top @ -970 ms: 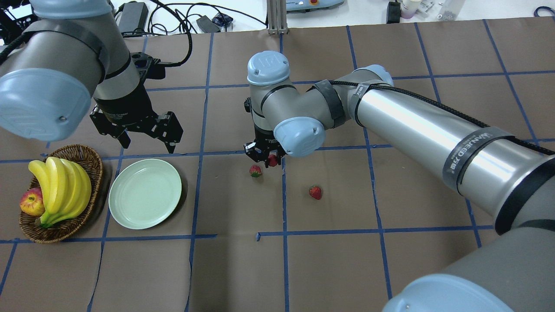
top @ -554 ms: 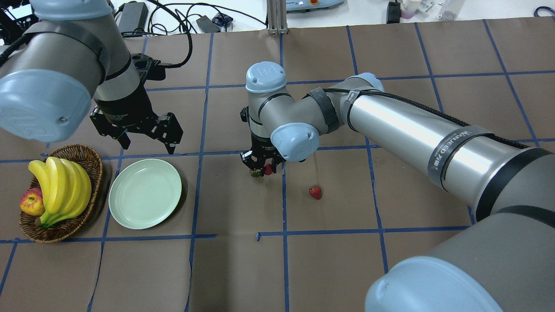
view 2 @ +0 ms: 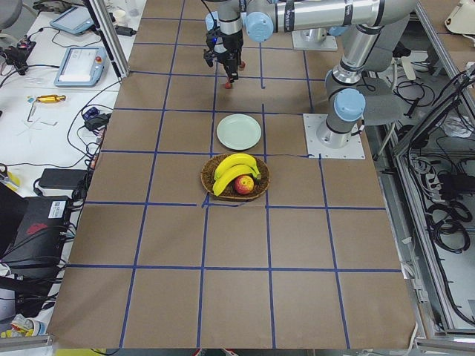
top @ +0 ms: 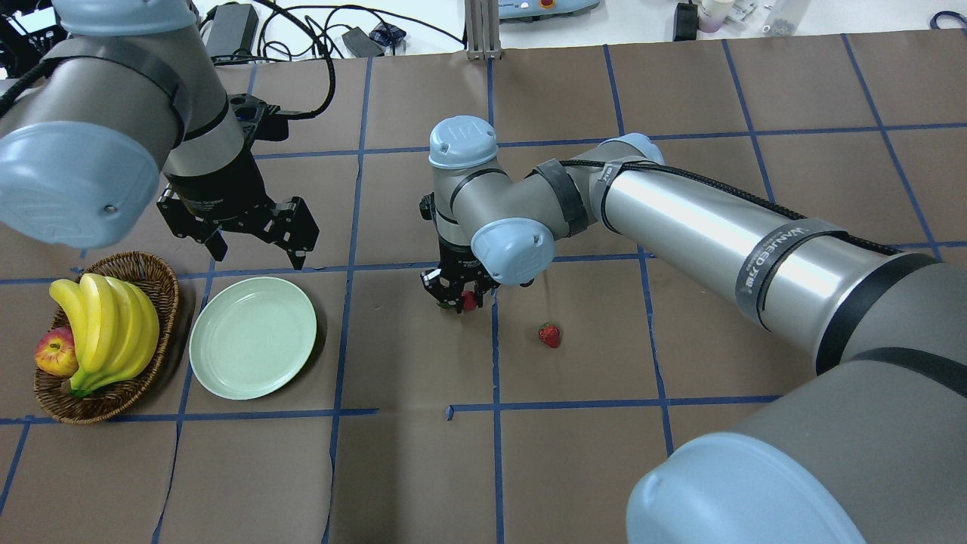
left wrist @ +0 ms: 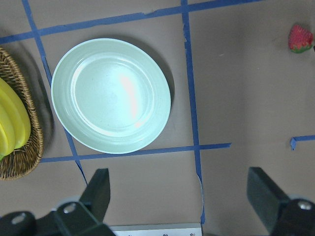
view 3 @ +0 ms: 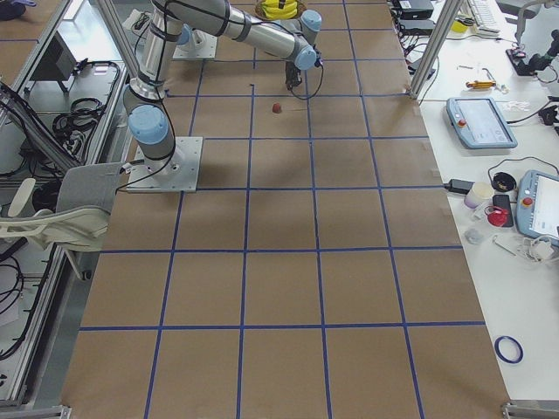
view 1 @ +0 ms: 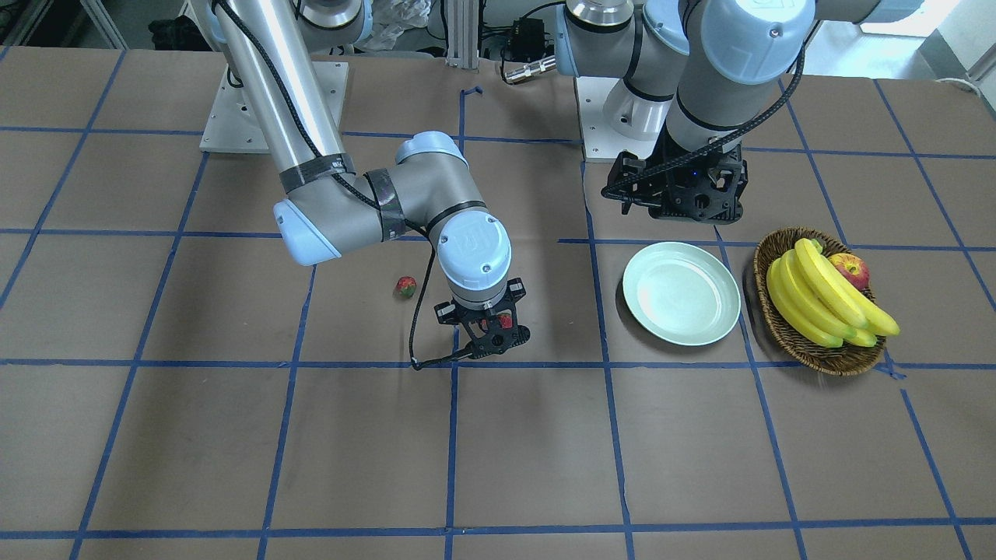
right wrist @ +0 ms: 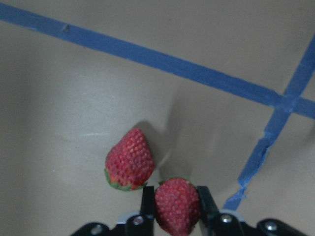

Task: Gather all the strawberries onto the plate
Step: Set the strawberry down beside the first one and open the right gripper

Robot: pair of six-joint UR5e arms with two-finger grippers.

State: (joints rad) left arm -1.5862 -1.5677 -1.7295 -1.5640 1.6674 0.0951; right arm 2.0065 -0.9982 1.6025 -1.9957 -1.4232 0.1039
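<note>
My right gripper (top: 459, 298) (right wrist: 176, 197) is shut on one of the strawberries (right wrist: 177, 209) (view 1: 504, 320), low over the paper. A second strawberry (right wrist: 130, 160) lies on the table just beside its left finger and is mostly hidden under the gripper in the overhead view. The third strawberry (top: 550, 335) (view 1: 405, 287) lies alone to the right of that gripper. The pale mint plate (top: 253, 347) (left wrist: 110, 96) (view 1: 681, 293) is bare. My left gripper (top: 257, 242) (left wrist: 179, 196) hangs open above the plate's far edge, holding nothing.
A wicker basket (top: 165, 291) (view 1: 766, 299) with bananas (top: 106, 325) and an apple (top: 54, 353) stands left of the plate. Blue tape lines cross the brown paper. Cables and boxes lie past the table's far edge.
My right gripper has come down and slightly left with its strawberry, ending beside the second strawberry, which it now covers in the overhead view. The left arm has not moved.
</note>
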